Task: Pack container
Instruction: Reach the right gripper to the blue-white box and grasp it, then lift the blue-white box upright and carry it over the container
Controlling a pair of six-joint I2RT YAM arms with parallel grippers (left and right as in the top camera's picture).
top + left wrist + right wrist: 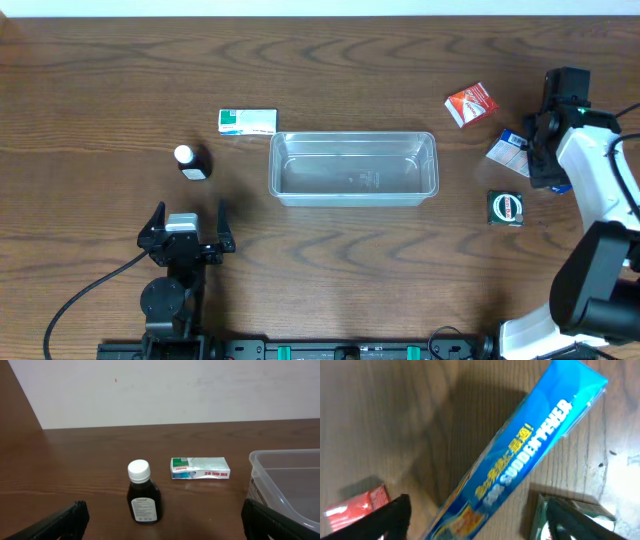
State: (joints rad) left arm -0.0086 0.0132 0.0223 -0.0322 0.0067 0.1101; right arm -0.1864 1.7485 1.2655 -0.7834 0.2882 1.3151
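- Container (352,167) upright at centre of table (110,90).
- Left gripper (190,212) fingers apart, near bottle (192,161).
- Right gripper (480,520) fingers apart astride blue box (520,455); contact unclear.

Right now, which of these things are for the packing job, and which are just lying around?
For packing, most likely: clear container, brown bottle, green-and-white box, red box, blue box, dark green box.

Just there: black cable, wooden table.
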